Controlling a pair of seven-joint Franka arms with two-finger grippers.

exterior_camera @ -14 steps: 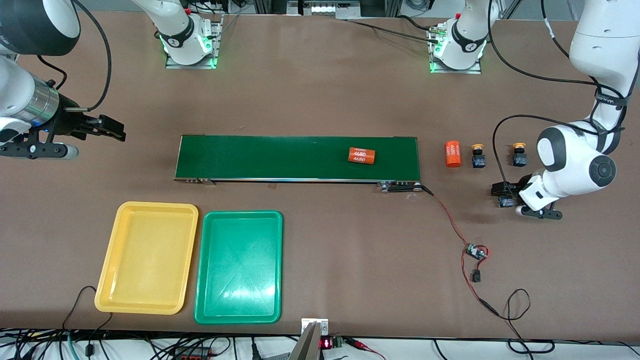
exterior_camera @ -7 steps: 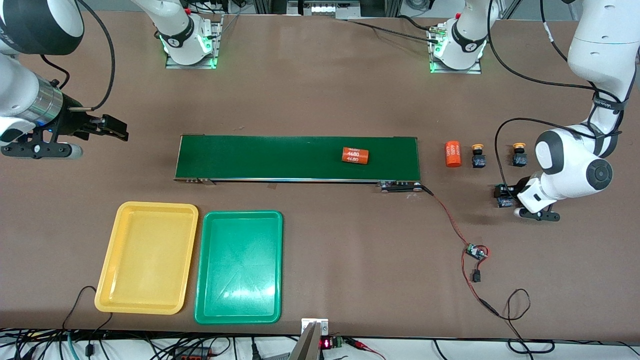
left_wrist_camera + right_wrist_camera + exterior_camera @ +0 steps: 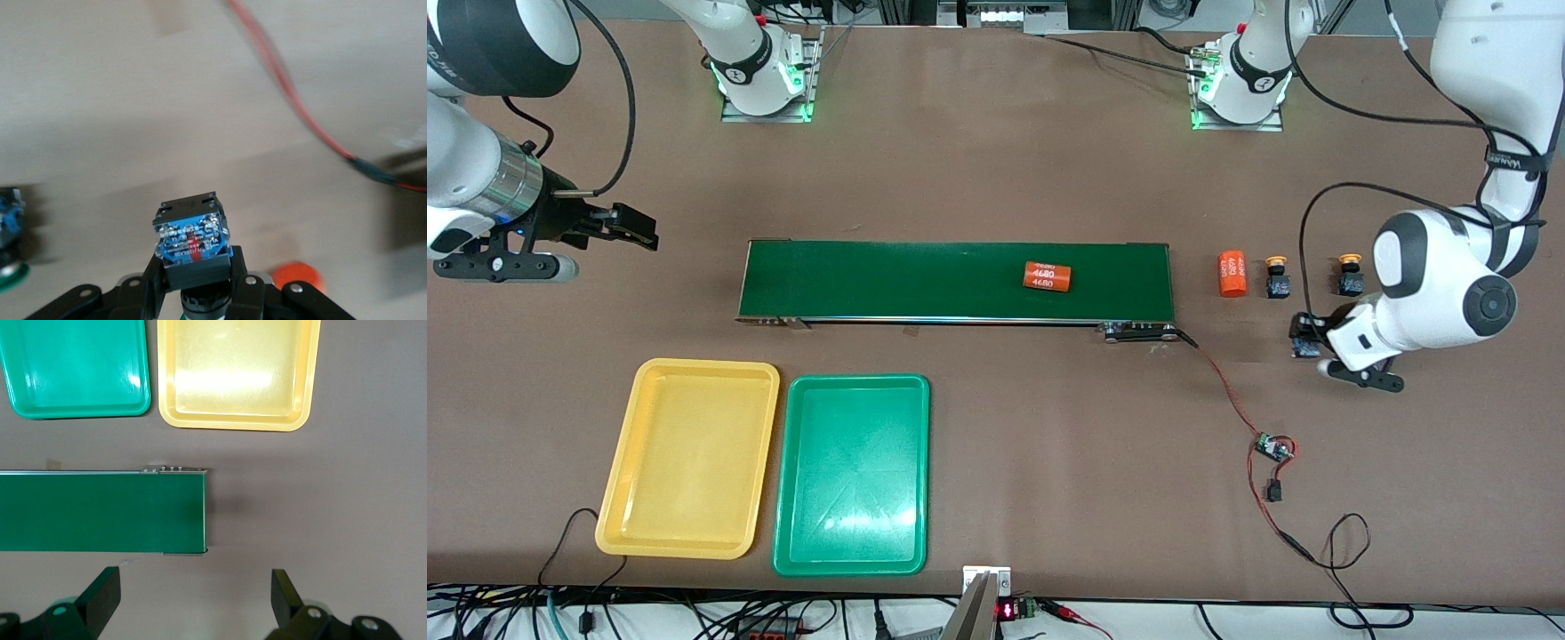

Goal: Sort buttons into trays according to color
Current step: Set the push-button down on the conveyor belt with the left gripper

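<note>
Your left end effector [image 3: 193,283] was clamped on a button [image 3: 191,237], lifted over the counter [image 3: 996,178] near the two yellow-capped buttons [image 3: 1278,277]. Your right end effector [image 3: 195,597] waited open above the conveyor [image 3: 956,281] end.

Two yellow-capped buttons [image 3: 1277,277] [image 3: 1350,276] lying on their sides on the table just off the conveyor belt [image 3: 956,281], toward the left arm's end. A third button [image 3: 192,237], black-and-blue body showing, cap hidden, clamped in the left gripper [image 3: 193,287]. Yellow tray [image 3: 690,458] and green tray [image 3: 852,474] side by side, nearer the front camera than the belt, both empty.
</note>
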